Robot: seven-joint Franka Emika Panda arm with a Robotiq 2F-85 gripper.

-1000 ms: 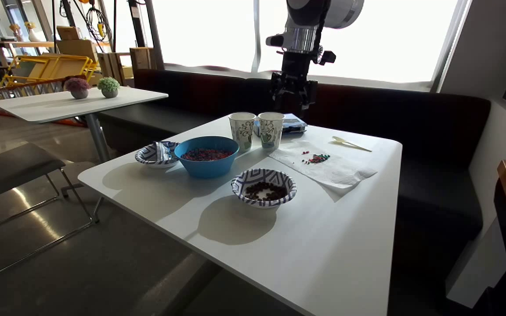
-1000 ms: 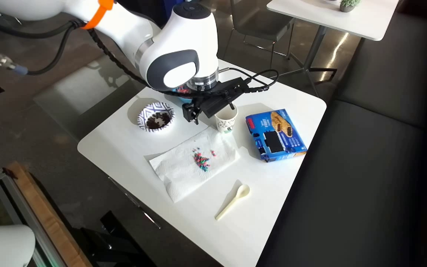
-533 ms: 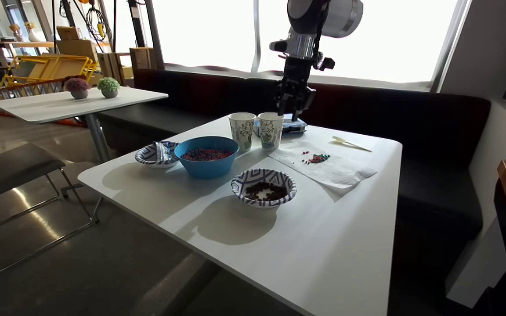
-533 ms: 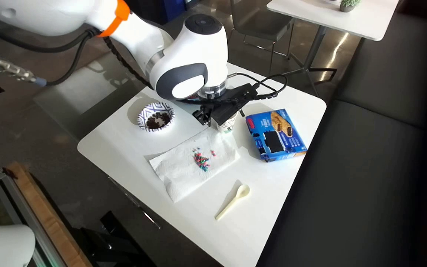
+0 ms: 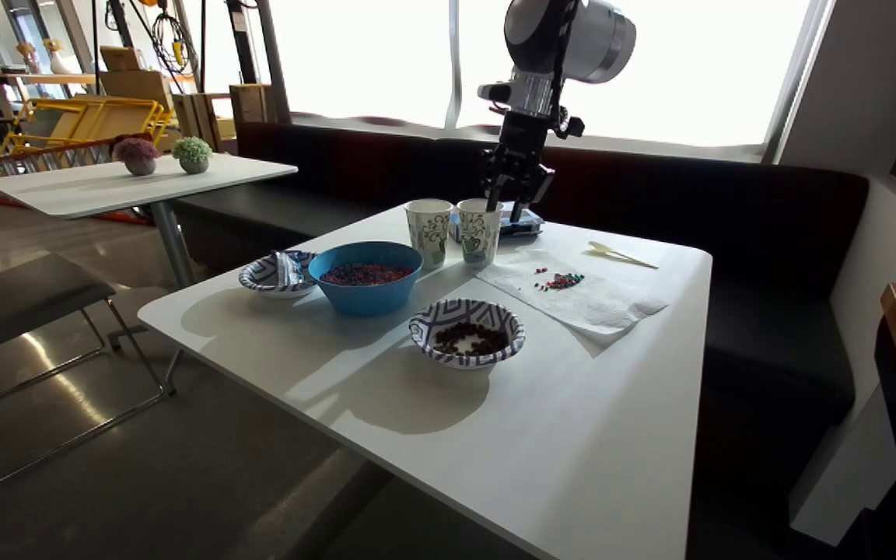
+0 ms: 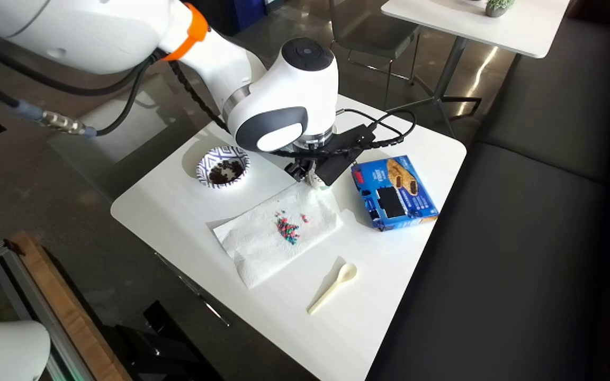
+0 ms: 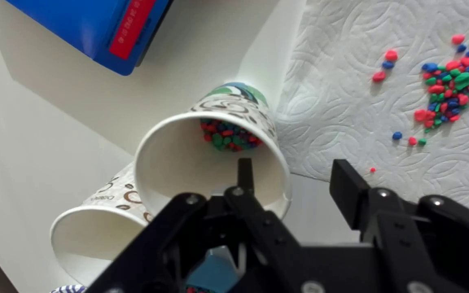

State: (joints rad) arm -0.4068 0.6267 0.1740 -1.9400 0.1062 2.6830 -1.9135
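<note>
Partly open, my gripper (image 7: 294, 175) has a cup's rim between its fingers, not yet gripped. The white patterned paper cup (image 7: 177, 162) holds red, green and blue bits at its bottom. In the wrist view one finger (image 7: 246, 175) overlaps that cup's mouth, while the opposite finger (image 7: 346, 191) is outside its rim. An exterior view has the gripper (image 5: 505, 210) just above the cup (image 5: 479, 239), which stands upright. Close beside it is a second cup (image 7: 96, 236). A white paper towel (image 7: 332, 101) bears a small pile of coloured bits (image 7: 450, 89).
A blue box (image 6: 416, 206) lies near the cups. Also on the table are a cream spoon (image 6: 331, 289), a blue bowl (image 5: 370, 299) of coloured bits, a patterned bowl (image 5: 426, 336) of dark pieces and another patterned bowl (image 5: 260, 281) with a wrapper. A dark bench (image 6: 501, 264) borders the table.
My gripper has come down and across to the cup, and its fingers have drawn closer together. The things on the table look unmoved.
</note>
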